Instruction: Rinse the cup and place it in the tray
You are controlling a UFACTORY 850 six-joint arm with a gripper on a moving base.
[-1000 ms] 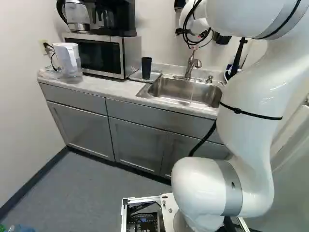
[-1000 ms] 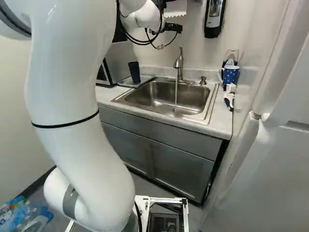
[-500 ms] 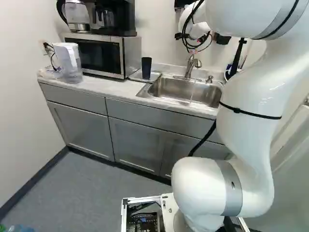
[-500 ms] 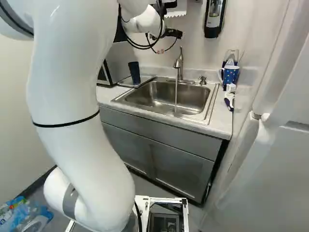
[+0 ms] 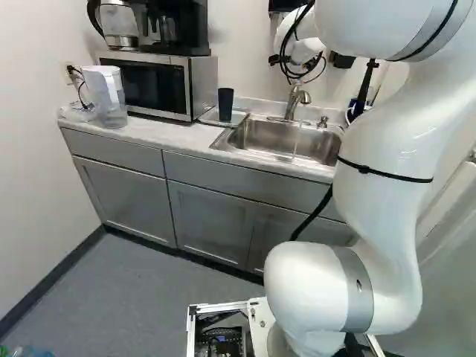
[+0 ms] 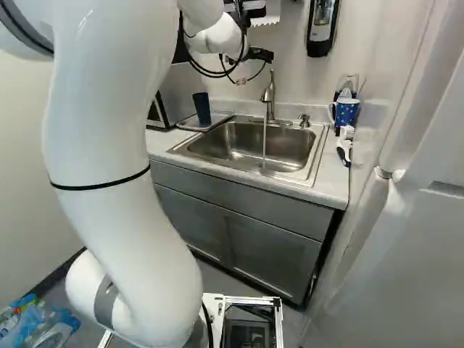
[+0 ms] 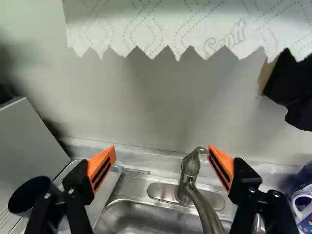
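Fingers [image 6: 241, 82] slightly lower, open; cup [image 6: 201, 109] on tray [image 6: 220, 118].

Microwave [image 5: 152, 87], water pitcher [image 5: 105, 97], paper towel [image 7: 185, 24]

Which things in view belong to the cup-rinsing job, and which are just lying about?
For the job:
- dark cup
- tray under it
- sink
- running faucet
- open gripper

Lying about:
- microwave
- coffee maker
- water pitcher
- scrub brush
- probably the blue spotted mug
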